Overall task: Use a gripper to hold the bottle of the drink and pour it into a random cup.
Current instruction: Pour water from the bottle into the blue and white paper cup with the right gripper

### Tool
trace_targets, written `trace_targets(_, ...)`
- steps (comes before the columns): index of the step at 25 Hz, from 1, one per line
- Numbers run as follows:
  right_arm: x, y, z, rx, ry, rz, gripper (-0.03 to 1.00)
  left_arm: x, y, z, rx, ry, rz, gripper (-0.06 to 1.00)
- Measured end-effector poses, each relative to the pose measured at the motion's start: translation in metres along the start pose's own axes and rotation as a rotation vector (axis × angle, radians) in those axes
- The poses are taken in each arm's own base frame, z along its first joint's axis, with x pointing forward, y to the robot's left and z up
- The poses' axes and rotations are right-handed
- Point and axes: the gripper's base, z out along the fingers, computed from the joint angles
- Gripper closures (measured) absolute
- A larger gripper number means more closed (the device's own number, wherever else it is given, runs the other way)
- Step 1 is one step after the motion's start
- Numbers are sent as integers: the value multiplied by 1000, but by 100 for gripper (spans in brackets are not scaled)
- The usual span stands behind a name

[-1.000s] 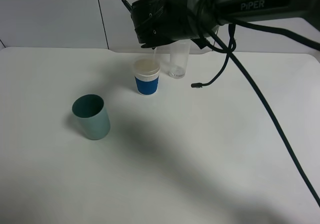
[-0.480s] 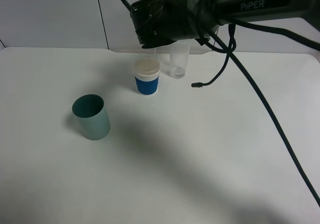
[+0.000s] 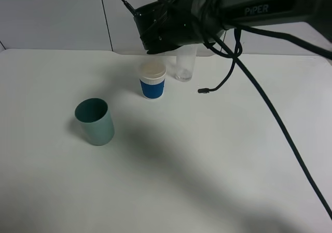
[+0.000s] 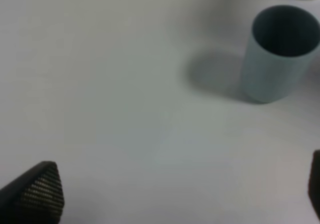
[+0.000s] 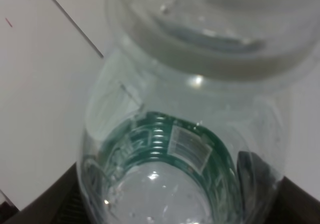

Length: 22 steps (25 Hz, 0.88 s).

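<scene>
By the blue cup [image 3: 152,82], the tool [image 3: 157,40] on the "PiPER" arm [image 3: 270,5] grips the green-labelled bottle [image 5: 175,149].

The high camera gives me even, cool overhead light on the white counter [image 3: 218,155]. The black arm [image 3: 270,4] casts a broad soft shadow across the counter's middle toward its near edge. The round teal cup [image 3: 95,121] throws only a faint shadow at its base. My left wrist view is dim and soft, and the left gripper [image 4: 182,186] shows blurred fingertips [image 4: 35,194]. In the right wrist view the clear plastic bottle with a green label [image 5: 175,149] sits too close, out of focus, flecked with small glints.
</scene>
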Motion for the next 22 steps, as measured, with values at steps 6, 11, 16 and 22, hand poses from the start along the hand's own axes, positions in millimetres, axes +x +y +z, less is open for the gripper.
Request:
trace_targets(6, -3, 1, 0, -4, -22, 47, 40, 0, 0, 0, 0, 0, 0, -5)
trace_targets(11, -7, 6, 0, -61, -64, 141, 40, 0, 0, 0, 0, 0, 0, -5)
trace_targets(16, -10, 13, -2, -181, -120, 320, 40, 0, 0, 0, 0, 0, 0, -5)
trace_targets(22, 3, 10, -11, -303, -226, 590, 40, 0, 0, 0, 0, 0, 0, -5)
